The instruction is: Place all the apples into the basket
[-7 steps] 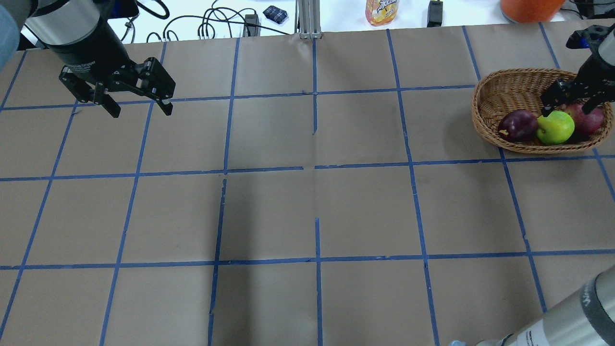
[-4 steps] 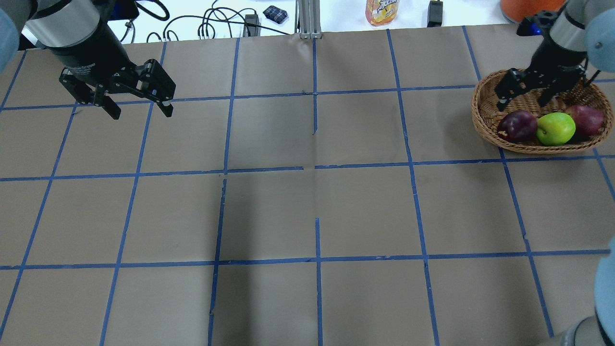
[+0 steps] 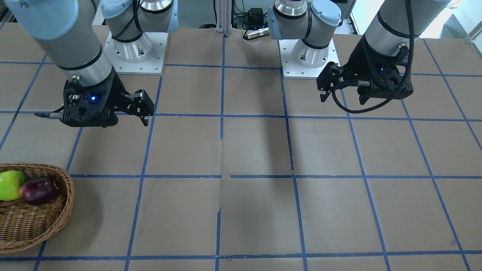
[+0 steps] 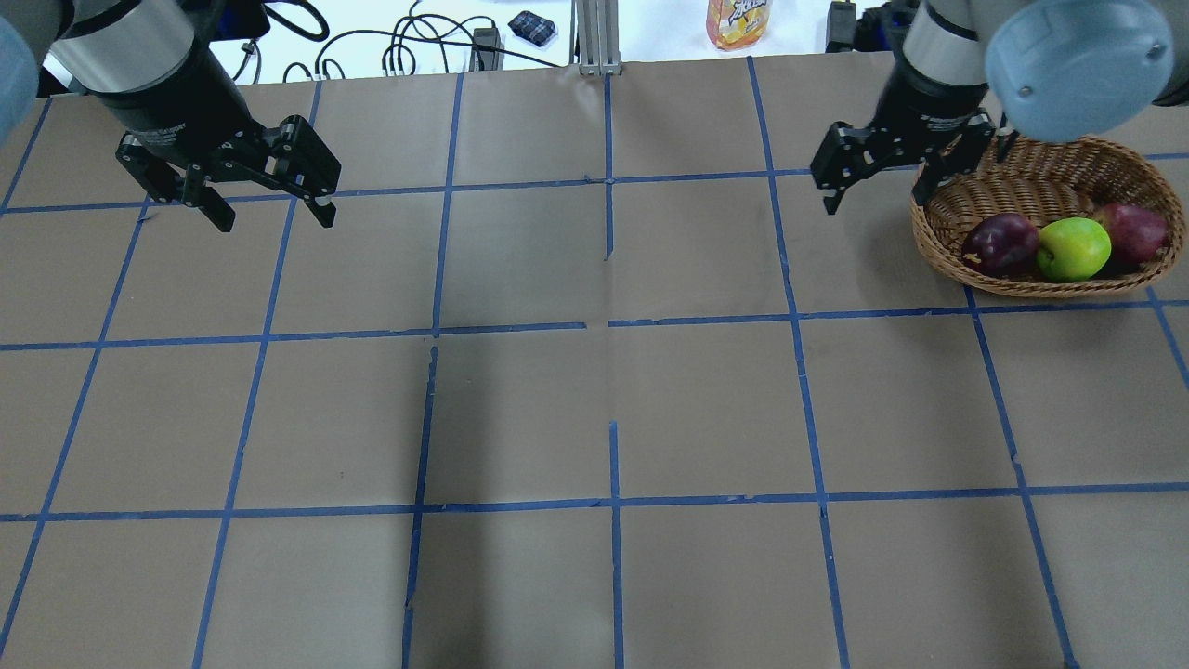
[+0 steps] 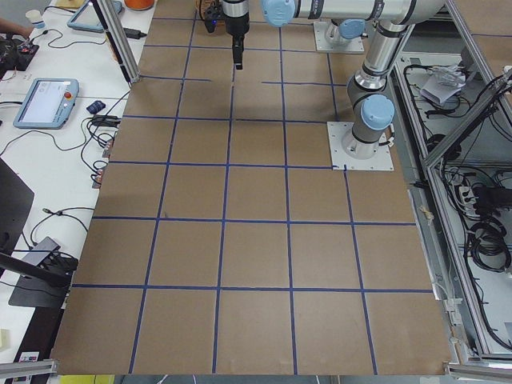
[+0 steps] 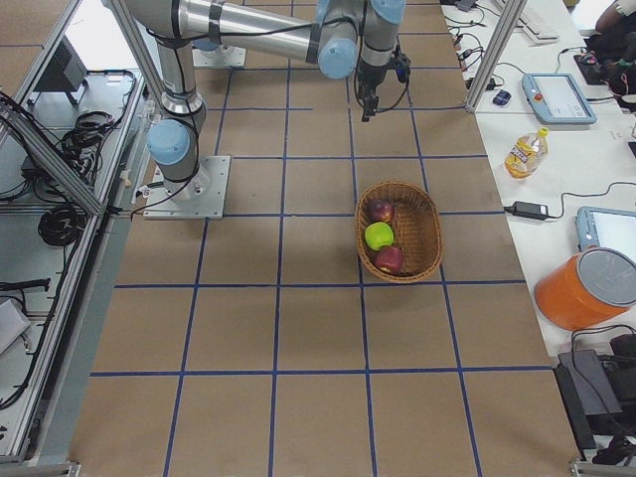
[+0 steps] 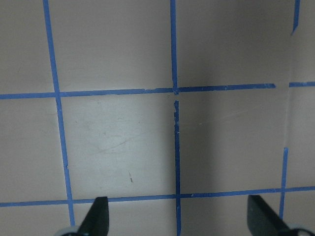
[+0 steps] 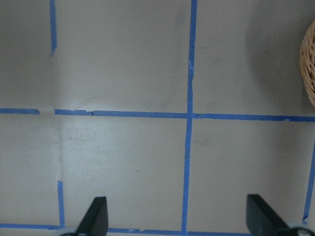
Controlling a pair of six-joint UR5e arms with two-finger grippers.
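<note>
The wicker basket [image 4: 938, 243] stands at the table's far right. In it lie the maroon apple [image 4: 1000, 243], the green apple [image 4: 1075, 248] and the red apple [image 4: 1131, 232], side by side against its near wall. My right gripper [image 4: 876, 200] hangs open and empty above the table just left of the basket's rim; its wrist view shows only the rim [image 8: 309, 69]. My left gripper [image 4: 274, 218] is open and empty at the far left, above bare table. The front view shows the basket [image 3: 56, 222] with the green [image 3: 10, 184] and maroon [image 3: 37, 190] apples; the red one is out of frame.
The table is brown paper with a blue tape grid. Beyond its far edge are a juice bottle [image 4: 738, 20], cables [image 4: 409, 46] and an aluminium post [image 4: 599, 37]. An orange bucket [image 6: 586, 288] stands on the side bench. The arm bases [image 3: 133, 49] sit at my edge.
My right gripper has moved left and away from above the apples, out of the basket to beside its left rim. The apples and the left gripper have not moved.
</note>
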